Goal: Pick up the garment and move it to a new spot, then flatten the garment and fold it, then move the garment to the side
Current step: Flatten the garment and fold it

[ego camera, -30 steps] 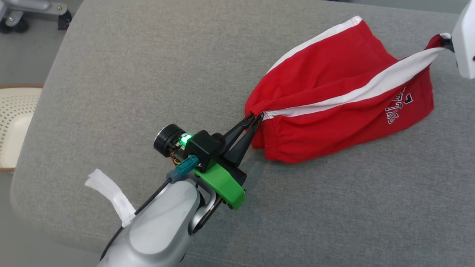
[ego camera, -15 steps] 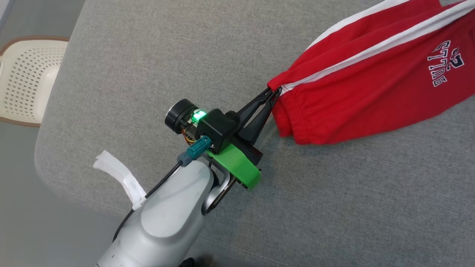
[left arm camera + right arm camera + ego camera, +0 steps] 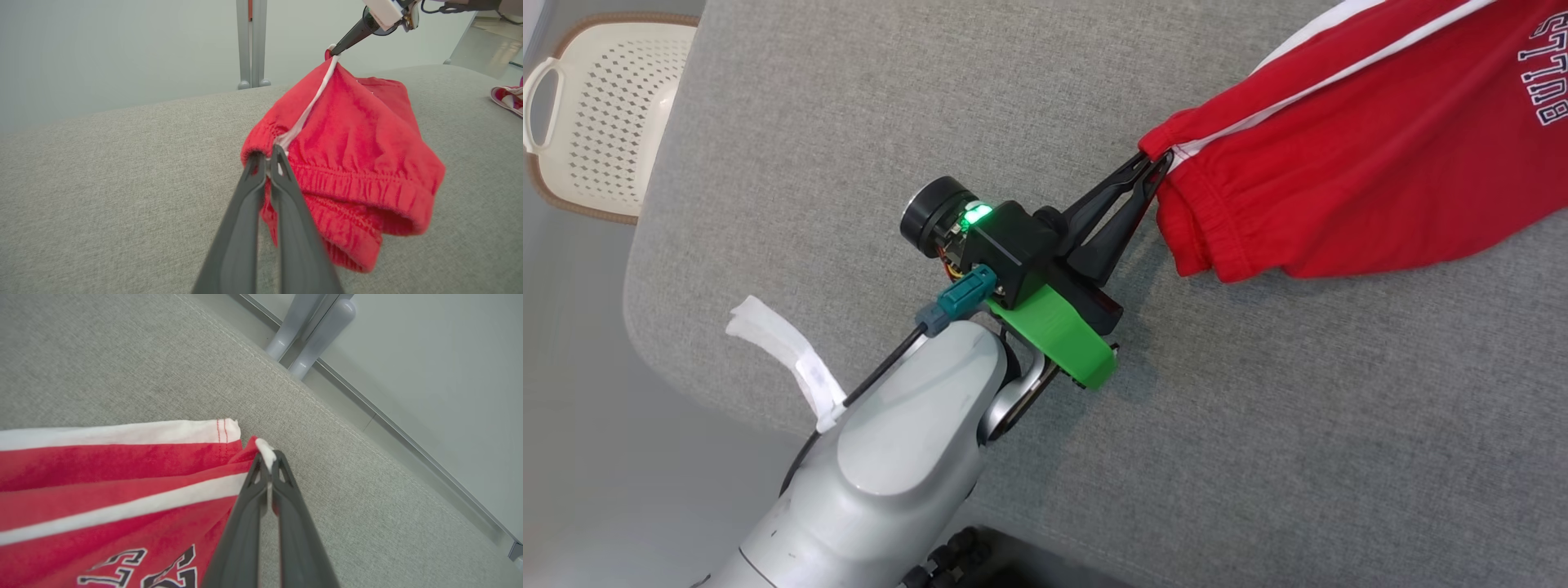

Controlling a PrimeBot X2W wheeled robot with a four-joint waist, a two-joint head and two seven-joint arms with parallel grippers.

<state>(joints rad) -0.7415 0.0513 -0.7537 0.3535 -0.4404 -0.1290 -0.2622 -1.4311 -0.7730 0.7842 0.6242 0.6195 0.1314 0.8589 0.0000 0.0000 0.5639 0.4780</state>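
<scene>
Now the red garment (image 3: 1339, 188) is seen stretched out between the two grippers above a grey padded surface (image 3: 849, 122). The left gripper (image 3: 1156, 163) is closed on the garment at the elastic waistband (image 3: 359, 183), just at the place where the white side stripe (image 3: 304, 114) ends. Its two dark fingers are pressed together, and the cloth is pinched between the tips. In the left wrist view the waistband is gathered and hangs in folds to the right of these fingers. The lower folds are very near to the surface, but it cannot be told surely if they touch it.

The right gripper (image 3: 267, 457) is clamped on the other end of the same stripe, at the hem corner of a leg. A small piece of white cloth sticks out between its tips. From the left wrist view this gripper is seen beyond the left one, and the stripe runs out to it in a nearly straight line.

White lettering (image 3: 1547, 73) with a dark outline is printed on the red cloth near the leg end. A white perforated basket (image 3: 596, 106) with a brown rim stands on the floor beside the surface, well apart from the garment. Two grey posts (image 3: 251, 41) are seen behind the far edge of the surface. A red and white striped cloth (image 3: 508, 98) lies at the right border of the left wrist view, also well apart.
</scene>
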